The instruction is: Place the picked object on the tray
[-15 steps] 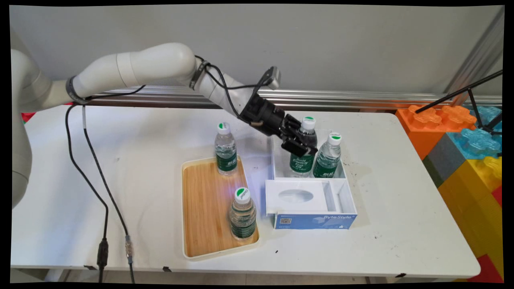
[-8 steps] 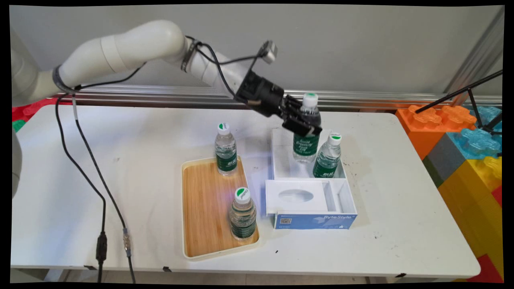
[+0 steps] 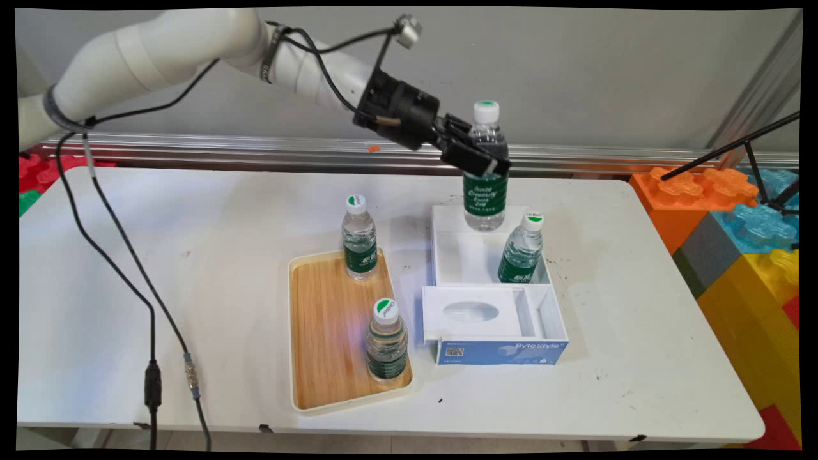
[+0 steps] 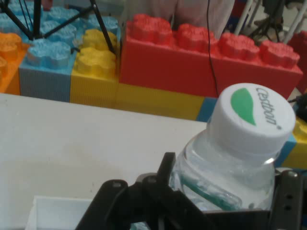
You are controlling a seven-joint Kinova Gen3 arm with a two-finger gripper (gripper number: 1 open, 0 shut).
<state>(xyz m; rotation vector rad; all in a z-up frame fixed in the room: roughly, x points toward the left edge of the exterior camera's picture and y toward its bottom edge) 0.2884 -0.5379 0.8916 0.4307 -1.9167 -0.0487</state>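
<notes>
My gripper [image 3: 480, 158] is shut on a clear water bottle [image 3: 486, 191] with a green label and white cap, held upright in the air above the back of the open white box [image 3: 447, 255]. In the hand view the same water bottle [image 4: 240, 158] fills the lower right, its cap [image 4: 252, 117] close to the camera, with my black fingers [image 4: 165, 179] at its sides. A second bottle [image 3: 522, 249] stands inside the box at its right. Two more bottles stand at the wooden tray [image 3: 326, 358]: one [image 3: 359, 237] at its far end, one [image 3: 386, 342] near its front.
The box's blue-fronted part [image 3: 501, 352] with an oval cutout lies in front. Large coloured toy blocks [image 3: 741, 217] are stacked off the table's right edge, with a black tripod [image 3: 760, 166] over them. Black cables [image 3: 128, 255] hang from the arm at the left.
The gripper has risen with the bottle, lifting it out of the white box to well above it. The other bottles have not moved.
</notes>
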